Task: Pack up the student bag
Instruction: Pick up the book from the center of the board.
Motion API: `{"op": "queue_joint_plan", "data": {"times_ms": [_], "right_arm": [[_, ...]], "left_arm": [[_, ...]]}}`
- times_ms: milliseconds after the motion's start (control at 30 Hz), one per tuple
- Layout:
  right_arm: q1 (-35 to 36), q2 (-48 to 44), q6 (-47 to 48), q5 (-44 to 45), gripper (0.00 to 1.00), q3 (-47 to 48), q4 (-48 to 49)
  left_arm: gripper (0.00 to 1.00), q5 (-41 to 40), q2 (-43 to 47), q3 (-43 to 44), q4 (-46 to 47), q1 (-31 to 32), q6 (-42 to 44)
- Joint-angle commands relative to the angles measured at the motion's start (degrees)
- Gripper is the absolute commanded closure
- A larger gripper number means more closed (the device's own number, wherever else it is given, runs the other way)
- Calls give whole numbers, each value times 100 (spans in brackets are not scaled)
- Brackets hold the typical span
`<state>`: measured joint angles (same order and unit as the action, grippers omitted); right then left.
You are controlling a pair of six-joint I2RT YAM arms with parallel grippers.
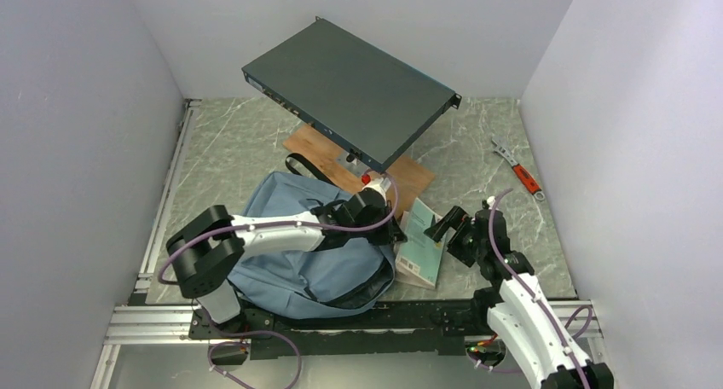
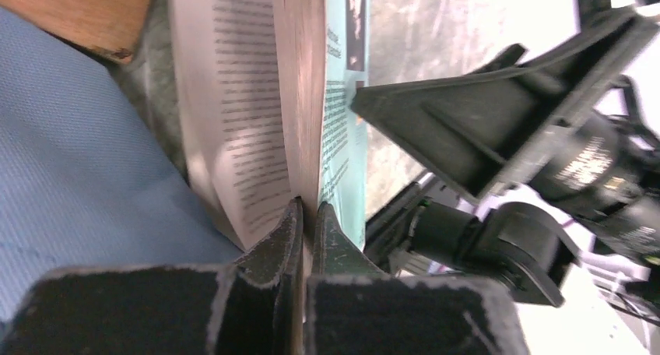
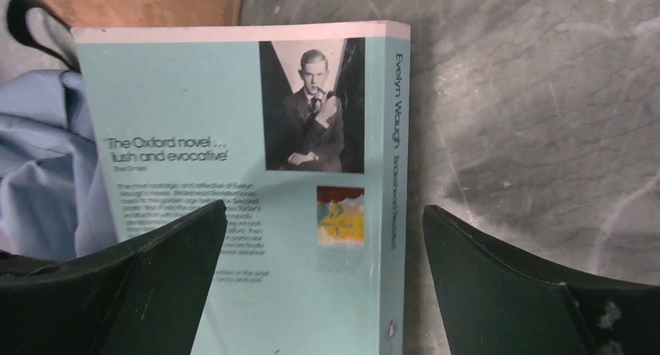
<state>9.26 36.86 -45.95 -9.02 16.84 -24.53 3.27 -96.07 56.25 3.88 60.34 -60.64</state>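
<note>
Tabletop [image 1: 222,142]; student bag [image 1: 290,278] seemingly against left tool [image 2: 309,207]

left arm [image 1: 273,229], right arm [image 1: 530,310]: white shells, black joints | cables [image 1: 170,265]: purple | left hand [image 2: 307,215], right hand [image 3: 324,254]: black wedge fingers [image 3: 156,293]

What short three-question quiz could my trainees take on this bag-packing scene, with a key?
1. True or false: the right tool is clamped on the pale teal paperback book.
2. Which lies at the far right of the grey marble-patterned table? A red-handled metal wrench; B scissors; C mug.
3. Fill in: beside the soft blue-grey fabric backpack, the left tool is shut on the ____.
Key: 1 false, its jaws stand open; 2 A; 3 book.
</note>
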Motion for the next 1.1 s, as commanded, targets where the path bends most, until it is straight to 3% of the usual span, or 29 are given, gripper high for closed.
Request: {"op": "queue_joint_plan", "data": {"times_ms": [0, 267, 333, 500, 633, 700, 733, 933, 1067], "right_arm": [[-38, -556, -461, -394, 1, -363, 506], [-53, -1460, -1511, -1480, 1, -1517, 2044], [-60, -1640, -1716, -1714, 5, -1664, 2366], [-56, -2074, -1622, -1542, 37, -1599, 2130], [-56, -1966, -1351, -1345, 72, -1427, 1919], [-57, -1701, -1062, -1164, 97, -1116, 1548], [-56, -1568, -911, -1015, 100, -898, 1255], [-47, -1056, -244, -117, 100, 642, -497], [-47, -831, -142, 198, 100, 1443, -1215]], "left_arm": [[100, 50, 761, 38, 278, -106, 36], [100, 165, 880, -238, 340, -231, -134], [100, 153, 884, -311, 327, -228, -132], [100, 279, 859, -393, 387, -242, -61], [99, 572, 772, -316, 328, -239, 126], [89, 725, 761, -270, 251, -229, 224], [82, 762, 776, -239, 154, -218, 285], [37, 210, 1426, -234, -331, 140, 1056], [28, -307, 1981, -155, -546, 632, 1822]]}}
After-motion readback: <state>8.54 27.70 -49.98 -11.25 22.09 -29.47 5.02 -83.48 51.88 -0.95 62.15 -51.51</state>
